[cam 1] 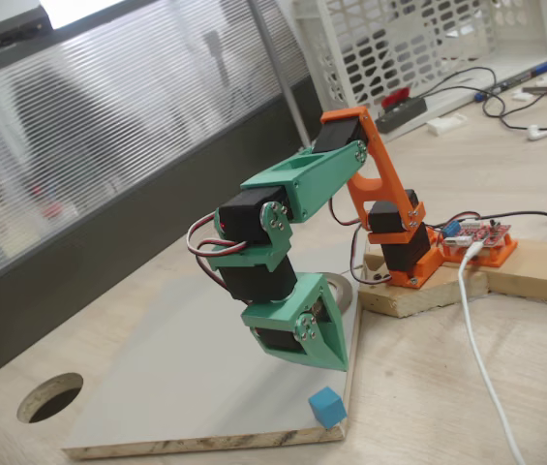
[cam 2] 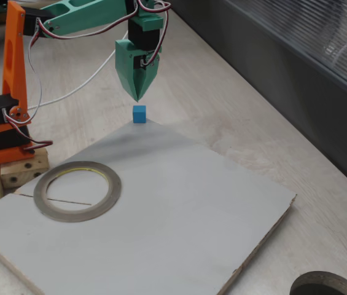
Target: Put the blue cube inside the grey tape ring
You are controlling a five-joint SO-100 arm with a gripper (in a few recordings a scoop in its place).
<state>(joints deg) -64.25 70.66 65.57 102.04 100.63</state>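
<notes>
- The small sky-blue matte cube (cam 2: 139,114) is seen at the corner of the pale grey board (cam 2: 179,196), well apart from the thin flat grey tape ring (cam 2: 77,190).
- The green pincer (cam 2: 137,92) hangs just above the cube, fingers drawn together, nothing held.
- The cube is judged light, rigid and unbreakable; two opposite flat faces should be gripped.
</notes>
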